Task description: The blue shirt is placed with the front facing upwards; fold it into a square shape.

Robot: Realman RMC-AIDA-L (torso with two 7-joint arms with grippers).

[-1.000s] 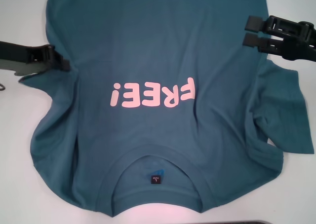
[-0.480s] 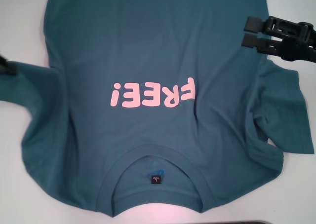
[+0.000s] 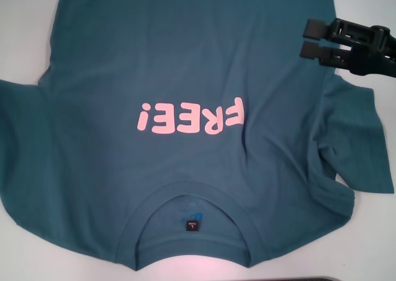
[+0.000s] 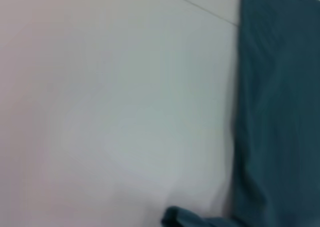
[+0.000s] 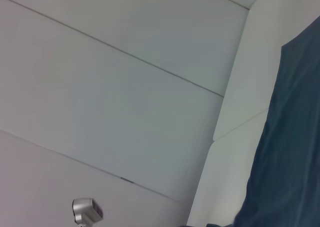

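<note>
The blue shirt (image 3: pixel 185 64) lies front up on the white table, its pink "FREE!" print (image 3: pixel 192 117) reading upside down from the head view. Its collar (image 3: pixel 133 231) and small dark neck label (image 3: pixel 193 223) are at the near edge. The left sleeve (image 3: pixel 25 138) is spread flat out to the picture's left edge, while the right sleeve (image 3: pixel 359 138) lies rumpled with folds. My right gripper (image 3: pixel 309 38) is open at the far right, over the shirt's side edge above that sleeve, holding nothing. My left gripper is out of view; its wrist view shows only shirt cloth (image 4: pixel 280 112) and table.
White table (image 3: pixel 25 21) shows left of the shirt and along the near edge. A dark strip (image 3: pixel 309 279) sits at the bottom of the head view. The right wrist view shows pale wall panels, shirt edge (image 5: pixel 290 137) and a small silver fitting (image 5: pixel 87 211).
My left gripper has gone out of the head view to the left, and the left sleeve, bunched before, now lies spread flat. The right gripper has shifted slightly.
</note>
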